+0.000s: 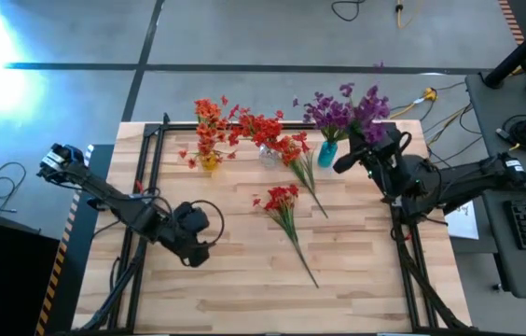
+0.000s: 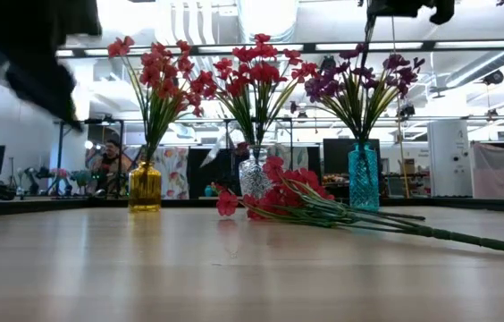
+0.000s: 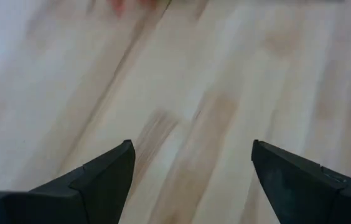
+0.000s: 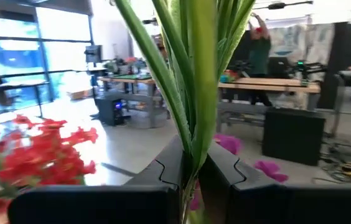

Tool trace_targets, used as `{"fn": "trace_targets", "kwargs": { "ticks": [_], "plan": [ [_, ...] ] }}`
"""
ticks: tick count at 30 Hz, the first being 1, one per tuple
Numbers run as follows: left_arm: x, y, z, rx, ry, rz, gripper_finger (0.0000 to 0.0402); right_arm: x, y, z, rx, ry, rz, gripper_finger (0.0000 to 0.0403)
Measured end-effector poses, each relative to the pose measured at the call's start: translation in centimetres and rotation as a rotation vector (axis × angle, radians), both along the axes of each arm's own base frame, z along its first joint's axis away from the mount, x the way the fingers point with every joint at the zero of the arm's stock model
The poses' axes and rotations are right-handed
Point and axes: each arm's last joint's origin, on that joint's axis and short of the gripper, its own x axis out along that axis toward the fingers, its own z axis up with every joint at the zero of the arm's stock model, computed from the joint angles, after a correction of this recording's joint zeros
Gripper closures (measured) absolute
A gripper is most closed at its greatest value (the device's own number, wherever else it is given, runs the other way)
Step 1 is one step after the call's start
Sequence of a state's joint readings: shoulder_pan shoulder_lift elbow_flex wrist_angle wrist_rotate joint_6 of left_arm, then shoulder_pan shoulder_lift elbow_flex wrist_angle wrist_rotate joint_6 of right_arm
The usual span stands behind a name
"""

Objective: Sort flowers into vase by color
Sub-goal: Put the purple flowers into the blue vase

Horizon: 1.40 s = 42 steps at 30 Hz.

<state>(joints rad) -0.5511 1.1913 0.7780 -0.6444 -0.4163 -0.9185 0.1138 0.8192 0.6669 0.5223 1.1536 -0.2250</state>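
Above the bench [image 1: 244, 280], the left hand [image 1: 191, 245] gapes empty, well apart from the teal vase [image 1: 327, 152]. Beside that vase, red flowers [image 2: 274, 195] lie loose. The right hand [image 4: 191, 177], clamped on a stem [image 4: 201, 81] over it, risks snagging purple blooms [image 1: 342, 110].

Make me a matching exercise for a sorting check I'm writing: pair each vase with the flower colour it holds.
Vases:
1. amber vase
2. clear vase
3. teal vase

Flowers:
A. purple
B. red
C. orange-red

Pairs: 1-C, 2-B, 3-A
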Motion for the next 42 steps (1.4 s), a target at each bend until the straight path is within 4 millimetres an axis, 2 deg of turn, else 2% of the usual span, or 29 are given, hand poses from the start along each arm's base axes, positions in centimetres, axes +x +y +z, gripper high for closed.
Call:
{"fn": "trace_targets", "kwargs": {
  "ticks": [4, 8, 12, 17, 22, 26, 29, 34, 42],
  "plan": [
    [0.9, -1.3, 2.6, 0.089, -0.110, -0.041, 0.0093, 0.0, 1.1, 0.7, 0.005, 0.007, 0.062, 0.0375],
    [2.4, -2.2, 3.9, 0.172, -0.149, -0.056, 0.0093, -0.1, 2.4, 1.3, 0.008, 0.048, 0.093, 0.0375],
    [4.2, -3.2, 4.2, 0.277, -0.155, -0.063, 0.0093, -0.4, 3.4, 1.9, 0.010, 0.095, 0.096, 0.0375],
    [6.8, -4.5, 3.8, 0.433, -0.182, 0.024, 0.0093, -0.7, 4.1, 2.2, -0.004, 0.126, 0.105, 0.0375],
    [9.4, -6.1, 3.2, 0.522, -0.167, 0.022, 0.0093, -1.0, 3.4, 4.1, -0.032, 0.156, 0.043, 0.0375],
    [11.5, -7.2, 3.5, 0.593, -0.160, -0.007, 0.0093, -1.5, 3.3, 5.3, -0.040, 0.161, 0.039, 0.0375],
    [12.7, -7.9, 3.9, 0.619, -0.160, -0.033, 0.0093, -1.7, 3.8, 4.6, -0.027, 0.189, 0.083, 0.0375],
    [14.1, -8.5, 3.8, 0.690, -0.165, -0.020, 0.0094, -1.8, 4.3, 2.2, 0.029, 0.246, 0.118, 0.0375],
    [16.2, -7.0, 2.6, 0.797, -0.144, 0.058, 0.0116, -2.4, 3.8, -0.2, 0.097, 0.248, 0.071, 0.0375]
  ]
}}
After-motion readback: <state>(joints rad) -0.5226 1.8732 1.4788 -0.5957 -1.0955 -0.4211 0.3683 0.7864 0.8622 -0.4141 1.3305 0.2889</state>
